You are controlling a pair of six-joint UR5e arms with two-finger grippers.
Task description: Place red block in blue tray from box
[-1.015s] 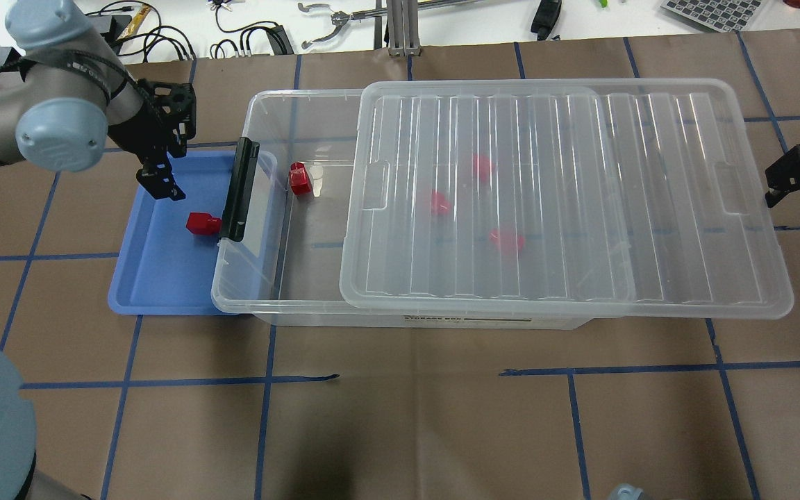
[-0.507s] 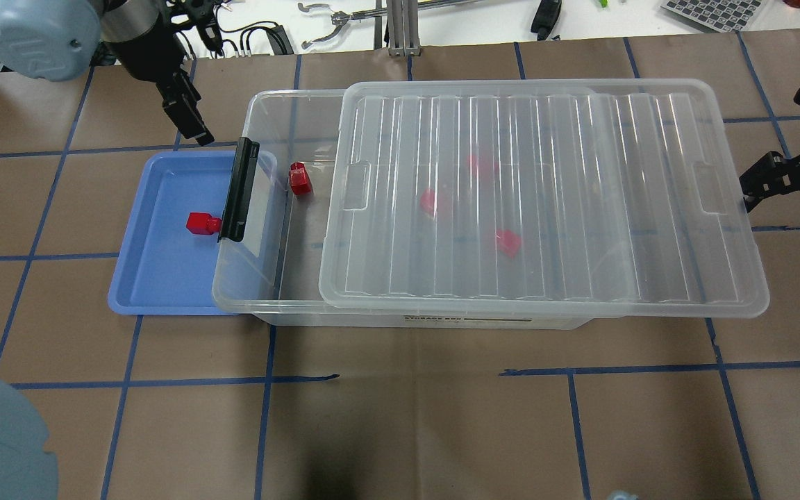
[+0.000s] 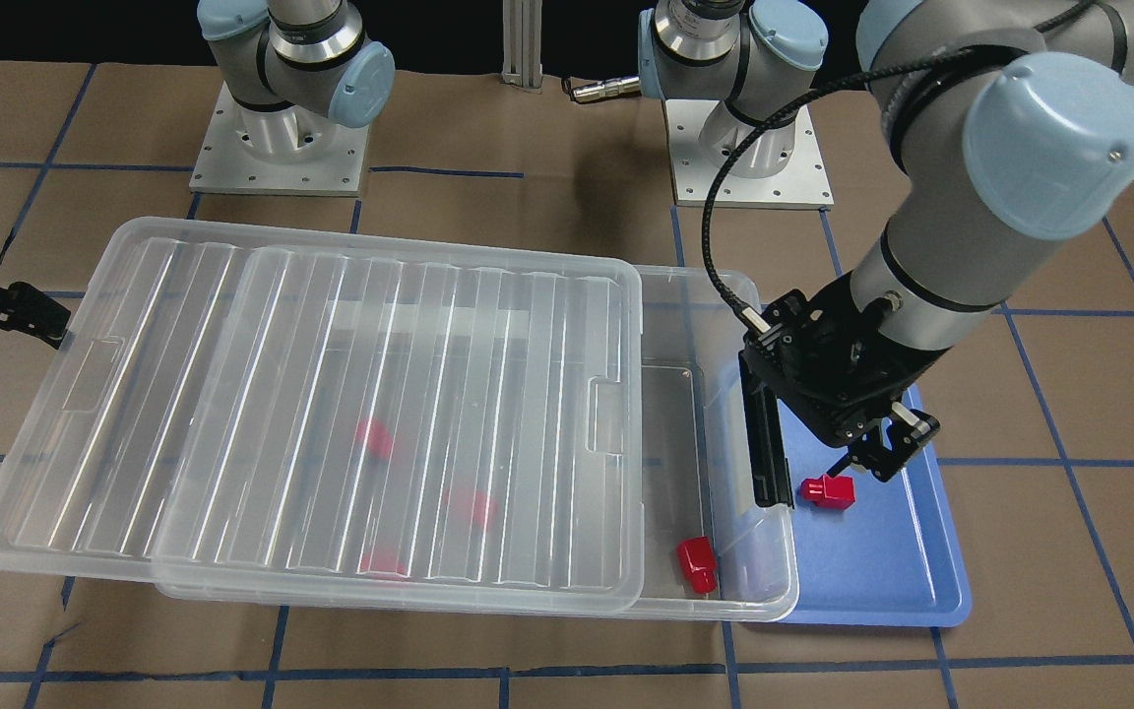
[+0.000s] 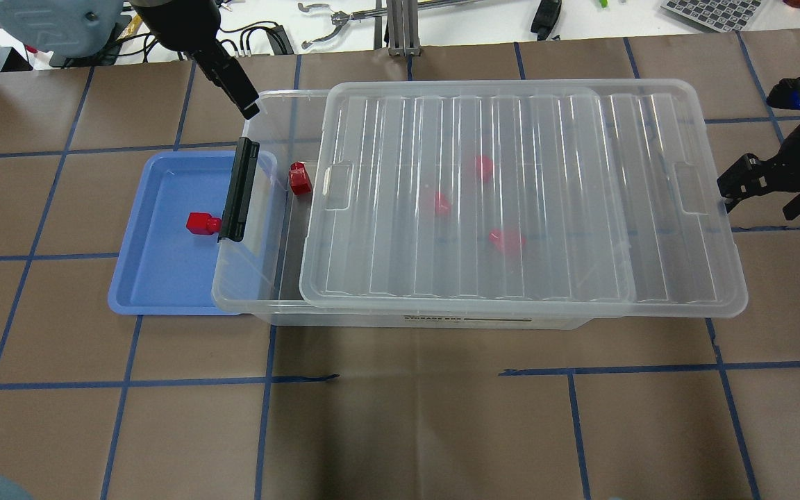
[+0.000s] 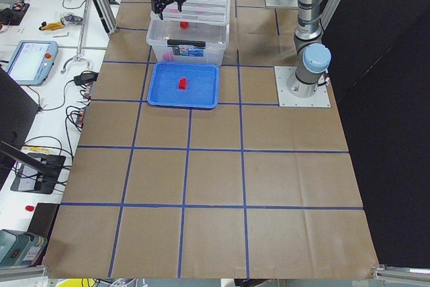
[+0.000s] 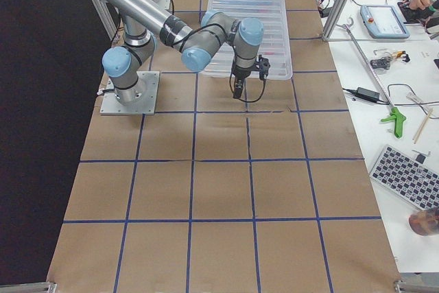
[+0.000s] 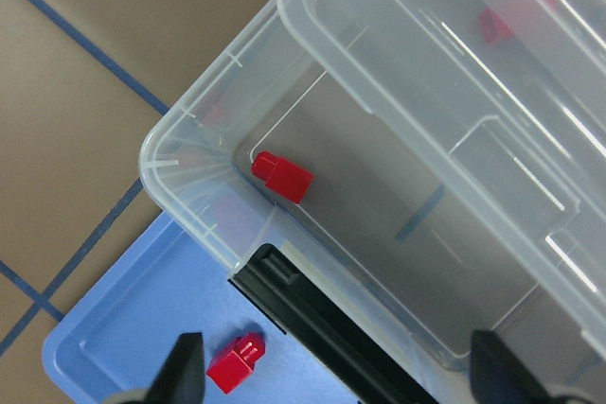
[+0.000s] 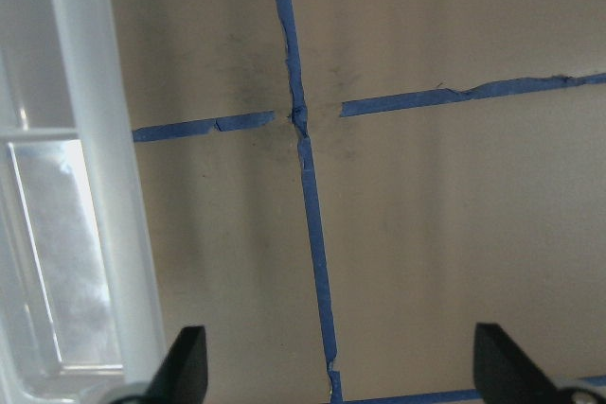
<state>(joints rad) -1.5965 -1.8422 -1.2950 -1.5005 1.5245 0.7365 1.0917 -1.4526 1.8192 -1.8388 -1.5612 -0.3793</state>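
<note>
Shows the red block (image 4: 202,223) as a small, bright red cube with a short round stub on its right side; lies loose on the floor of the blue tray (image 4: 157,278), just left of the black latch (image 4: 240,189) on the left end of the box (image 4: 442,321), touched by neither gripper; leaves a second red block (image 4: 298,178) inside the box's uncovered left end, near the far wall, and three blurred red blocks (image 4: 507,241) further right under the ribbed lid (image 4: 546,139), which lies shifted to the right and overhangs the box's right end; hangs the left gripper (image 3: 867,455) above the box's far left corner, its fingers (image 7: 187,366) spread wide with nothing between them and touching nothing; keeps the right gripper (image 8: 339,371) just beside the lid's right short end, fingers (image 8: 492,366) likewise wide apart and empty, bare table below; cannot tell whether a fingertip there meets the lid's edge.
</note>
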